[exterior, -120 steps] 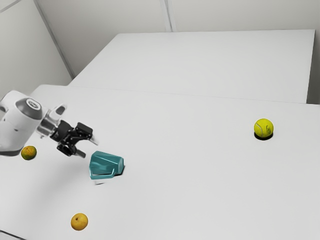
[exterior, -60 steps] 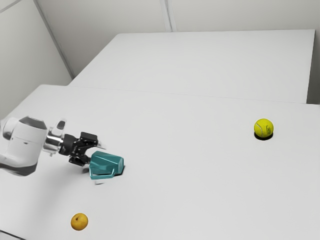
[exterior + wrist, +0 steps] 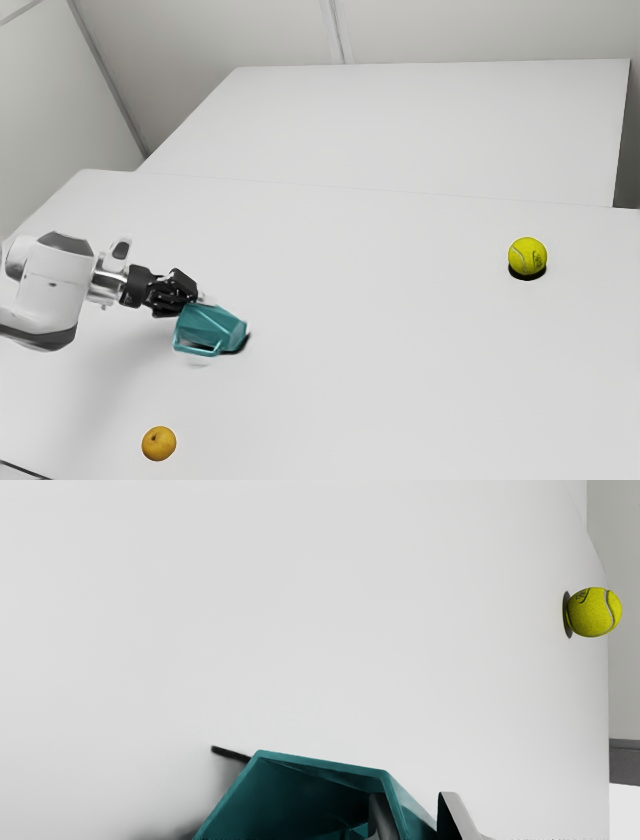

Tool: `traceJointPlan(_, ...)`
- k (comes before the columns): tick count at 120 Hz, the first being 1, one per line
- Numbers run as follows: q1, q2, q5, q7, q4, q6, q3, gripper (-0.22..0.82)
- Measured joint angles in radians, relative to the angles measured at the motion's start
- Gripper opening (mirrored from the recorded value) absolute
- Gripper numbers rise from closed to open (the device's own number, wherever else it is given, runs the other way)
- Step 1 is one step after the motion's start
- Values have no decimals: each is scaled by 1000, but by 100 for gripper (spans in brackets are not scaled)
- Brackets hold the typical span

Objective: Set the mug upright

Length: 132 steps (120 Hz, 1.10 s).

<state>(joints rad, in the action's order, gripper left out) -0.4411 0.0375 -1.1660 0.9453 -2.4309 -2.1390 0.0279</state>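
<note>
- Where the exterior view shows the table [image 3: 400,350], we find the mug [image 3: 213,326] tipped on its side, mouth toward the gripper [image 3: 203,299], handle [image 3: 198,350] facing the viewer.
- In the wrist view, we note the fingers [image 3: 454,812] pinching its wall at the rim, one inside, one outside.
- We judge it light, stiff, possibly brittle; its smooth faces may slip or pivot.
- We rate that rim wall, off the handle, a sound hold.

The wrist view's edge crops the mug [image 3: 300,796].
</note>
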Motion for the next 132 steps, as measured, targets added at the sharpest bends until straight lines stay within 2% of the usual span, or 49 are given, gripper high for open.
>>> traceJointPlan(34, 19, -54, 1, 49, -5, -3, -1, -16)
traceJointPlan(63, 37, -142, 1, 76, -21, -1, -2, -17)
traceJointPlan(92, 85, -189, 35, 85, -8, -5, 5, -18)
traceJointPlan(132, 88, -230, 531, -102, 161, -1, 166, -18)
